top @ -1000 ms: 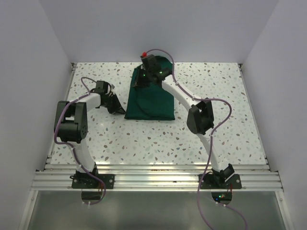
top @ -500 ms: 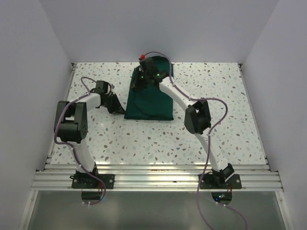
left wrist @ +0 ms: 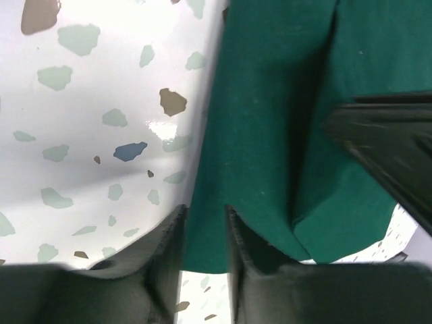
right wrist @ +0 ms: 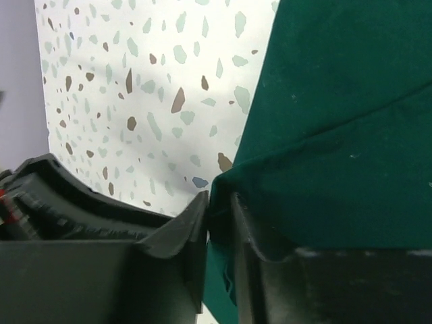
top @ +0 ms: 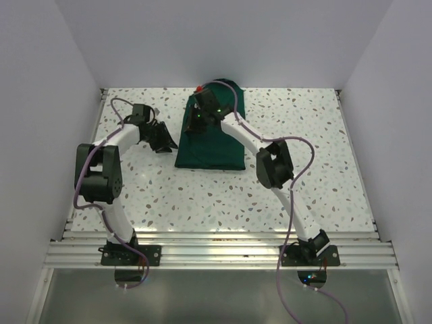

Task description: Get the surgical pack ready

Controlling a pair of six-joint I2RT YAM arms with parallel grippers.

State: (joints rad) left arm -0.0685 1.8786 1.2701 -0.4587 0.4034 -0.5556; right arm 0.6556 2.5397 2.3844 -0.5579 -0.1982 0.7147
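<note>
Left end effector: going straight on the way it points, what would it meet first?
Most likely the green cloth bundle. Its edge lies between the fingers of the left end effector, and there is more cloth directly ahead, though depth is hard to judge.

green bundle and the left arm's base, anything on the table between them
Nothing: in the top view, only bare speckled table lies between the green bundle and the left arm's base.
</note>
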